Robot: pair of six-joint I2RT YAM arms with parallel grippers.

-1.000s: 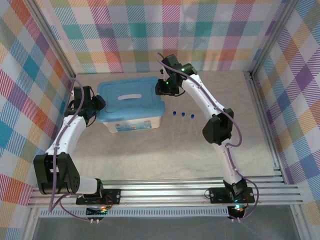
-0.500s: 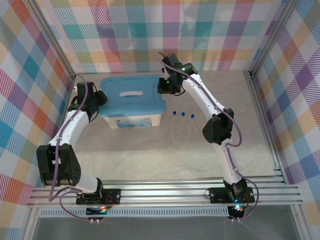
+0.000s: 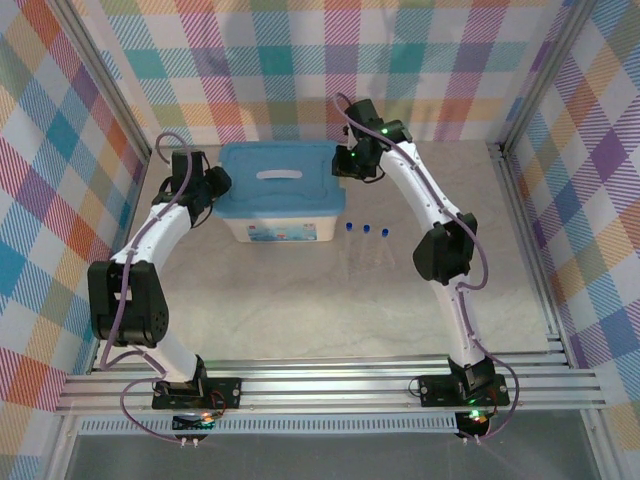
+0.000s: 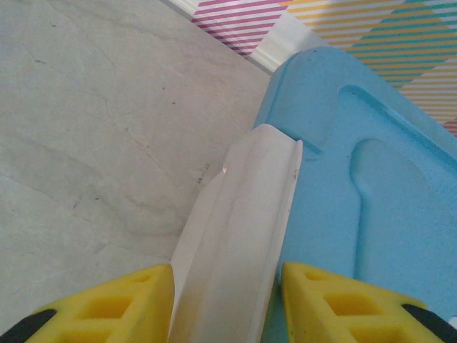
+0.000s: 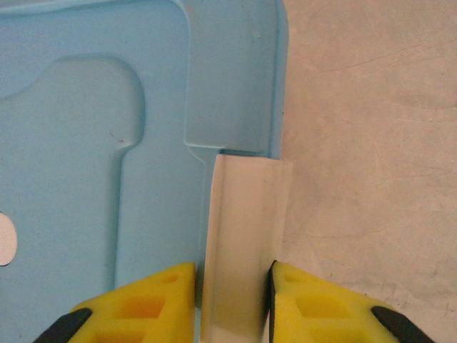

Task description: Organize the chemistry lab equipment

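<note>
Your left gripper [image 4: 227,289] is closed on the left-end latch [image 4: 239,214], the white plastic flap at the left short side of the tub [image 3: 285,231]. Its two yellow jaws stand partly apart, one pressed to each side of the flap, with nothing else between them. In the left wrist view the flap runs up from between the jaws along the edge of the blue lid [image 4: 371,186], with bare table to its left. Your right gripper [image 5: 232,286] has the same kind of hold on the right-end latch [image 5: 246,214]. Its jaws are a little narrower and touch the white flap on both sides, with the lid's moulded recess to the left and stone-patterned table to the right. From above, you can see the two arms reaching in from opposite sides so that the grippers bracket the tub, which sits toward the far side of the table [image 3: 300,300] with the lid on top of it. The blue-capped tubes [image 3: 366,229] lie on the table just to the right of the tub's near right corner. They are side by side in a short row with their caps toward the far wall, and they lie apart from both grippers and from the tub.
</note>
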